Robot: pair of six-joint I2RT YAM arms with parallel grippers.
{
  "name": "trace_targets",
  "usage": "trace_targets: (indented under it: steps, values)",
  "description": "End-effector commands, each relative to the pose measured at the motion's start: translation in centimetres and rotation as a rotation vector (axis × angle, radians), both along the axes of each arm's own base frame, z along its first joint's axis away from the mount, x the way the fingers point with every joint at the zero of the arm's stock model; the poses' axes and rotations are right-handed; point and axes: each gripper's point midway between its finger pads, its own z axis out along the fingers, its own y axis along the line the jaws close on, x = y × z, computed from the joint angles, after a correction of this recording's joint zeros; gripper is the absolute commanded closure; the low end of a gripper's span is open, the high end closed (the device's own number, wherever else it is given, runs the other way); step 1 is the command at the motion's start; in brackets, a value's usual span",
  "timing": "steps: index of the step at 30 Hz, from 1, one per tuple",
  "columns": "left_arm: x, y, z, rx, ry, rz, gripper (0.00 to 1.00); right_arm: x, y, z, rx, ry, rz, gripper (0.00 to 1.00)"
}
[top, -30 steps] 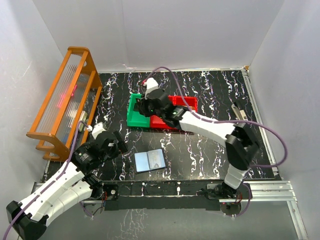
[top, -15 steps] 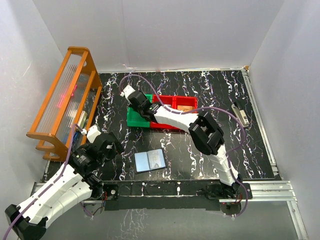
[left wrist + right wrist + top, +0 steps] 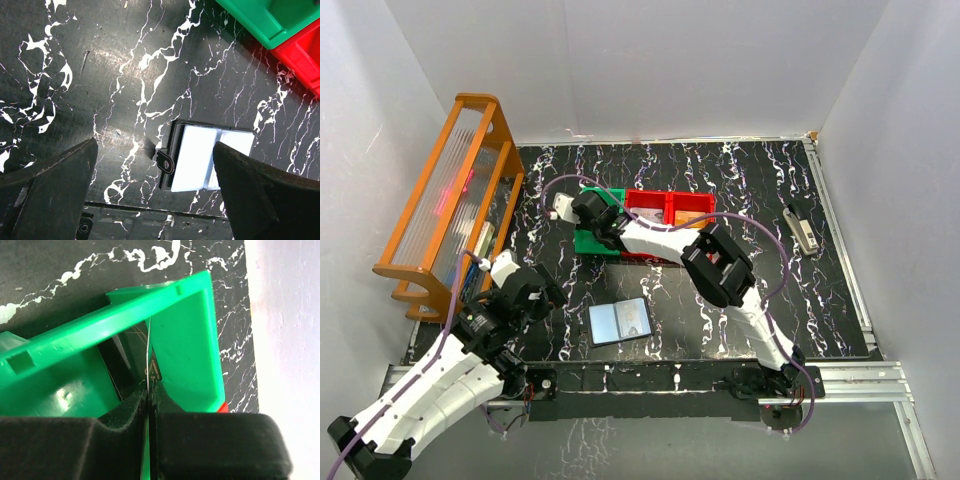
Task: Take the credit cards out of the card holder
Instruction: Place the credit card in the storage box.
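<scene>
My right gripper point(image 3: 149, 392) is pressed together on a thin flat credit card point(image 3: 148, 347), seen edge-on, with the open green plastic bin point(image 3: 185, 340) right beneath it. I judge this to be the drop-off, so next I must part the fingers and let the card fall inside. My left gripper point(image 3: 155, 146) hangs spread wide and empty. Just ahead of it, on the black marbled tabletop point(image 3: 100, 75), lies the opened dark folding card holder point(image 3: 197, 157) with light-blue panels.

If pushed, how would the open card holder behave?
The card holder lies open and flat, so it would probably slide rather than tip. Its centre fold suggests it may flop shut when lifted by one panel.
</scene>
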Motion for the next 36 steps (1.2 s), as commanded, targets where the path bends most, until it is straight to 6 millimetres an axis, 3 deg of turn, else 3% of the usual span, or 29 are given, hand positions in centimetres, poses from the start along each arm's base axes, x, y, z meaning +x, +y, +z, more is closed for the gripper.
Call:
trace_targets:
  steps: [1,10,14,20,29,33,36]
  values:
    - [0.2,0.4,1.6,-0.007,-0.041,0.010,0.02,1.9,1.1,1.4,-0.056,-0.098,0.072,0.98]
    - [0.0,0.3,1.8,-0.020,-0.041,0.009,0.02,2.3,0.5,0.3,-0.119,-0.098,0.071,0.90]
    - [0.0,0.2,1.7,-0.016,-0.036,0.003,0.01,1.7,0.6,0.4,-0.105,-0.058,0.082,0.65]
    - [0.0,-0.2,1.5,-0.018,-0.022,-0.020,0.01,1.0,1.3,2.0,-0.015,-0.015,0.087,0.56]
    - [-0.1,-1.8,1.2,-0.051,0.007,-0.082,0.01,0.2,1.5,6.3,0.165,-0.037,0.056,0.53]
    - [0.0,-3.3,1.3,-0.085,0.014,-0.154,0.01,-0.8,1.2,10.4,0.371,-0.017,-0.031,0.53]
    - [-0.2,-4.4,1.2,-0.117,0.025,-0.203,0.02,-3.2,-0.1,13.0,0.576,0.042,-0.104,0.51]
